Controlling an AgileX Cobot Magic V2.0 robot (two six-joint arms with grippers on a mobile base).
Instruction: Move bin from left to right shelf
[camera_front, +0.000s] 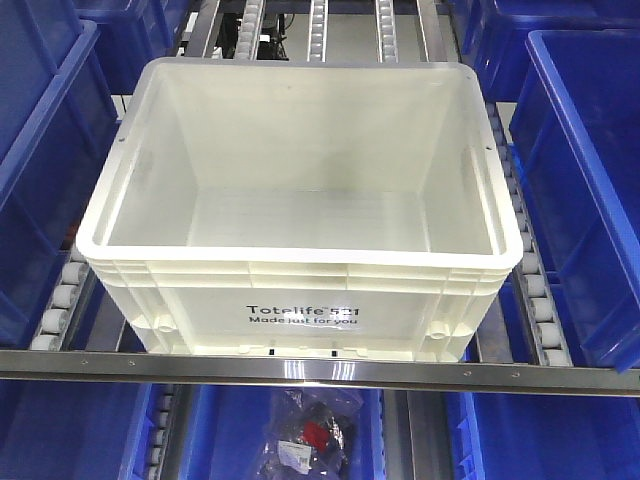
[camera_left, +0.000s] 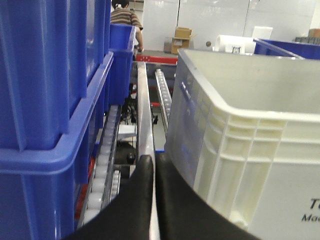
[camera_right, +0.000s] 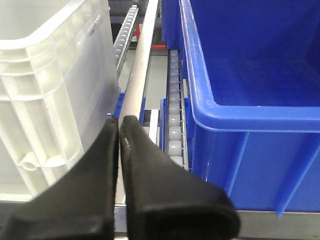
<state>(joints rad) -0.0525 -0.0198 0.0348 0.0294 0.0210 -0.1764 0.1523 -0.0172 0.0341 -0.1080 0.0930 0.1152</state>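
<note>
I have my left gripper (camera_left: 154, 162) out in front of the shelf, short of the gap off its front-left corner and my right gripper (camera_right: 120, 125) likewise short of the gap off its front-right corner. Both have their fingers pressed together and pinch nothing.

The bin sits open and empty on the roller lanes (camera_front: 540, 300), its printed wall against the front rail (camera_front: 300, 368) of the shelf. Its long axis appears to run along that rail.

From my left gripper the bin's wall lies just to the right, with the left blue bin (camera_left: 50, 100) close on the other side. From my right gripper the wall lies just to the left, with the right blue bin (camera_right: 240, 100) ahead and to the right.

Neither arm looks nearer than the other, so I judge this a two-arm squeeze: each gripper is to turn inward against its end wall. Neither touches the plastic yet.
</note>
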